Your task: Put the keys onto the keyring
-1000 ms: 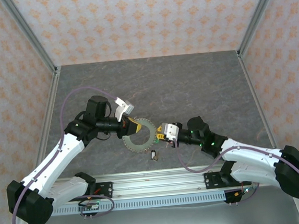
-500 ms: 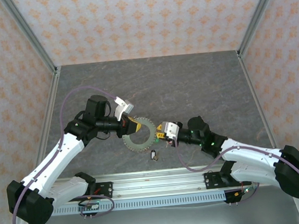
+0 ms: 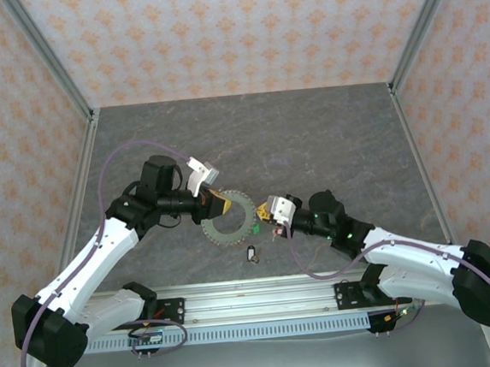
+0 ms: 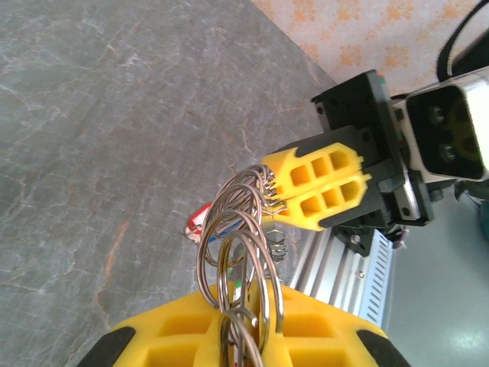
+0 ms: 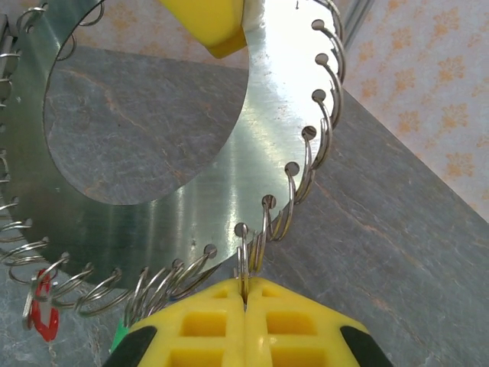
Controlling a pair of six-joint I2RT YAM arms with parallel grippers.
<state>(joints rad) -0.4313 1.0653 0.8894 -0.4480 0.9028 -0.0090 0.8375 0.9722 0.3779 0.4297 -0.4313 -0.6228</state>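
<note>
Keyring [image 3: 229, 223]: flat grey metal ring, its rim pierced with holes and a small wire loop through each. It is held up at a tilt between the two arms, over the near part of the table [image 3: 326, 133].

Left gripper [image 3: 218, 205]: yellow fingers clamped on the ring's upper-left rim, carrying it.

Right gripper [image 5: 244, 297]: fingers pressed together, pinching one wire loop [image 5: 246, 256] on the rim's right edge.

Keys [image 5: 40, 306]: one with a red tag hangs from a loop further round the rim, and a green tag [image 5: 122, 334] hangs beside it. A small black piece [image 3: 252, 253] lies loose on the table just in front of the ring.

Step in hand, as judged: working a single loop, probably steadying or parting it to take a key.

Handling notes:
- Left grip should be firm and motionless so the ring does not swing.
- Right fingers should take that one loop alone, since its neighbours crowd close and would snag.
- Any pull should be gentle and in the loop's own plane, never a twist.
- The loose black piece awaits collection, and the right gripper must let go first.
</note>
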